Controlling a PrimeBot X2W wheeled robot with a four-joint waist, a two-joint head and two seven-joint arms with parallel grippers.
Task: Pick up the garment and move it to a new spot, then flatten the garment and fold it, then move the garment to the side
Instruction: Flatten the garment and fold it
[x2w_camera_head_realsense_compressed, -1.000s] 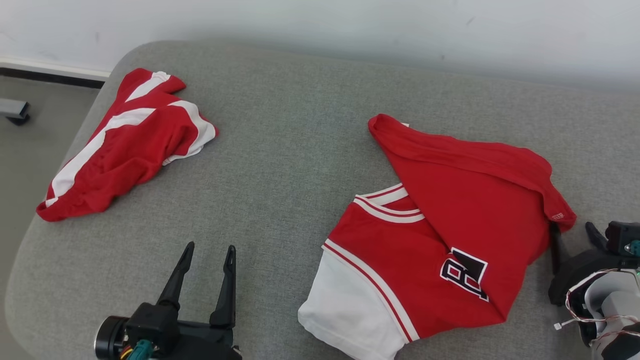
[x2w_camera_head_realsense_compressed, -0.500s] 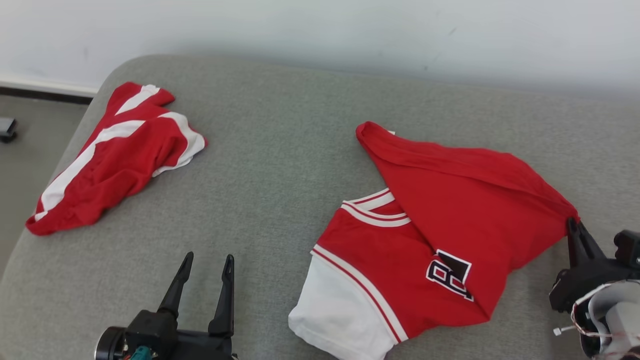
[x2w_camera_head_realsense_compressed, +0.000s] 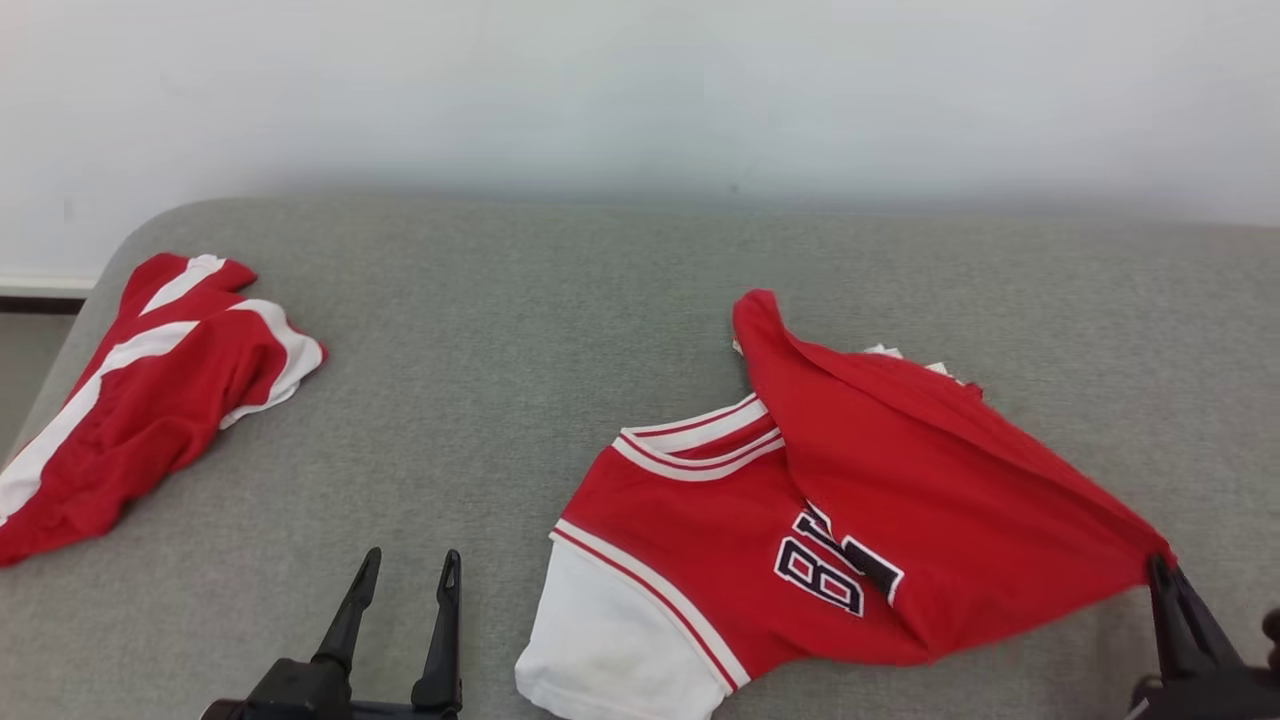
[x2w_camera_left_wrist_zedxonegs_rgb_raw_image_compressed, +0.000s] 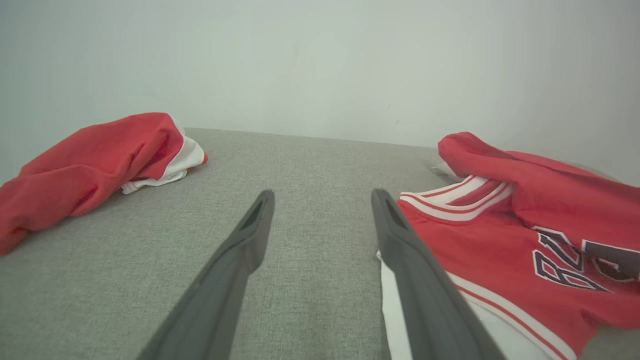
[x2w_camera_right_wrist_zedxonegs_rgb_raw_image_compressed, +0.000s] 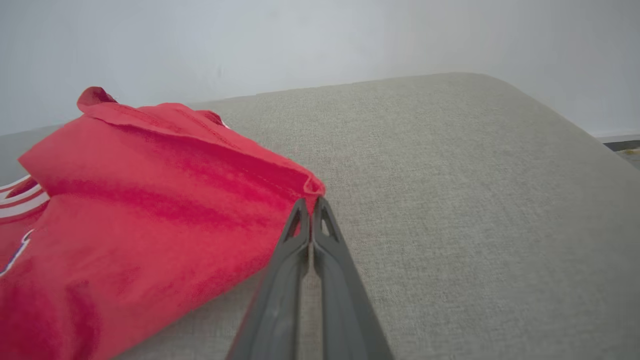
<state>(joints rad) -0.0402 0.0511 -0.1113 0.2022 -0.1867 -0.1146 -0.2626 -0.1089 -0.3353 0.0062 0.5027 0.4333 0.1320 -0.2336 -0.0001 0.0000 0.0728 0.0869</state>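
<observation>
Grey fabric worktop (x2w_camera_head_realsense_compressed: 560, 300), red jersey (x2w_camera_head_realsense_compressed: 700, 510) right of centre.
Clamps jersey's right corner between right gripper (x2w_camera_head_realsense_compressed: 1158, 562) fingers; holds left gripper (x2w_camera_head_realsense_compressed: 412, 552) fingers apart, between jersey and second red garment (x2w_camera_head_realsense_compressed: 140, 410).

Red jersey (x2w_camera_right_wrist_zedxonegs_rgb_raw_image_compressed: 150, 210) corner in right pincer (x2w_camera_right_wrist_zedxonegs_rgb_raw_image_compressed: 311, 204)

Left gripper (x2w_camera_head_realsense_compressed: 412, 556) sits low on the left, fingers pointing up and spread wide, nothing between them. Right gripper (x2w_camera_right_wrist_zedxonegs_rgb_raw_image_compressed: 311, 201) is down at the far right, fingers pressed together, tips pinching a corner of the red jersey (x2w_camera_head_realsense_compressed: 900, 480).
</observation>
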